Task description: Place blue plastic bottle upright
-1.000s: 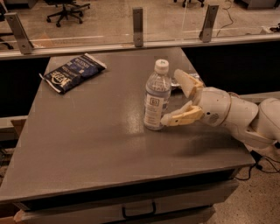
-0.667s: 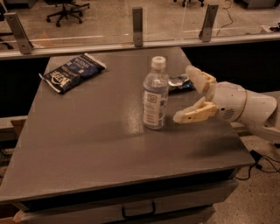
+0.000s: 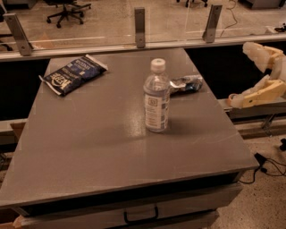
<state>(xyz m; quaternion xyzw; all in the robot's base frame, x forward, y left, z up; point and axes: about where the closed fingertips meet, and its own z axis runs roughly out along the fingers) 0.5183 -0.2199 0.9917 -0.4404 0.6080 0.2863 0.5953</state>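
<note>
Table (image 3: 89,152) lay bare in front and left of the blue plastic bottle (image 3: 156,103); a crinkled wrapper (image 3: 186,83) sat just behind-right, a snack bag (image 3: 73,74) well behind-left. The gripper (image 3: 241,74) hung spread well to its right.

Grey tabletop (image 3: 89,147), matte, faint glare mid-surface. Far left corner: dark blue snack bag (image 3: 73,74), lying flat, skewed to the edges. Far right: crinkled silver wrapper lying flat (label not readable). Bag and wrapper well apart. Below the front edge, a drawer with a dark handle (image 3: 140,215). Behind: glass partition on metal posts (image 3: 140,27), office chair (image 3: 67,9) beyond. Cables (image 3: 268,163) on the floor, right. Gripper (image 3: 239,74) hangs off the right edge, fingers spread.
</note>
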